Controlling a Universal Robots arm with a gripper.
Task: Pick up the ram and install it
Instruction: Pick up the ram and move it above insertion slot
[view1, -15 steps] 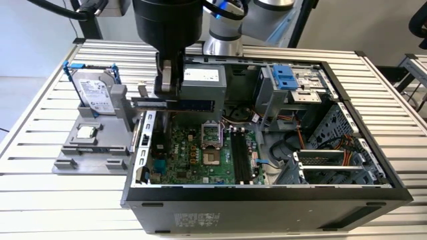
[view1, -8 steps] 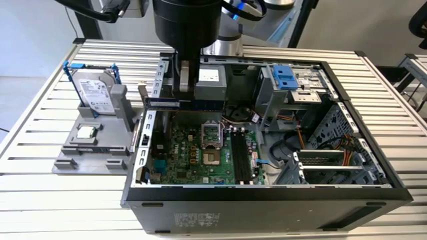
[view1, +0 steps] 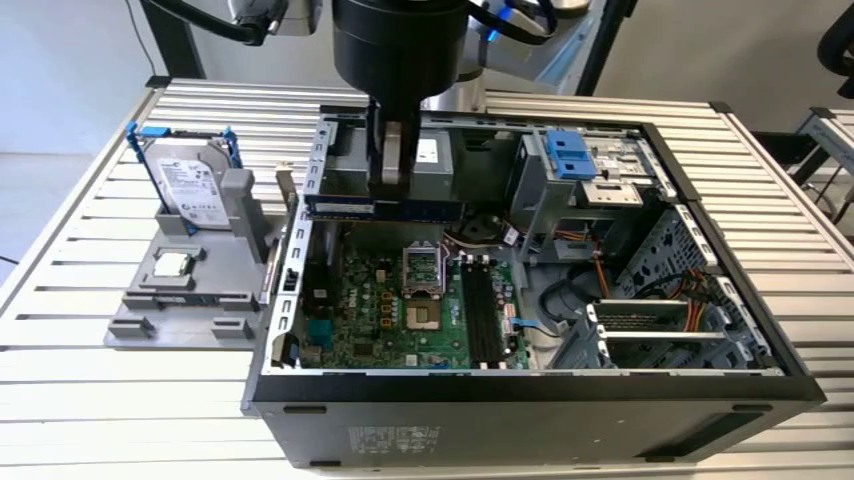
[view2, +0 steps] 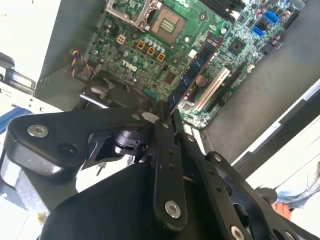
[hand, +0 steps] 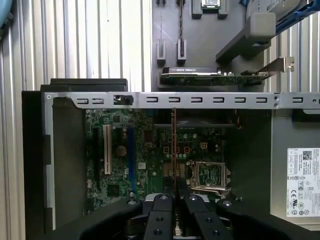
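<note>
My fingers (hand: 162, 207) are clamped on the ram (view1: 384, 208) near its middle, so it hangs level and edge-down, ready for a slot. It is above the motherboard (view1: 400, 310) in the open case (view1: 747, 330), not yet seated. My arm (view1: 394, 40) points straight down.

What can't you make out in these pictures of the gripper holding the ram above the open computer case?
1) Faces of the ram, first wrist view: it is edge-on, a thin line.
2) Middle of the ram, exterior view: the gripper, shut on it, covers it.
3) Label print on the hard drive, exterior view: too small.
4) Upper part of the arm, exterior view: cut off by the top edge.
</note>
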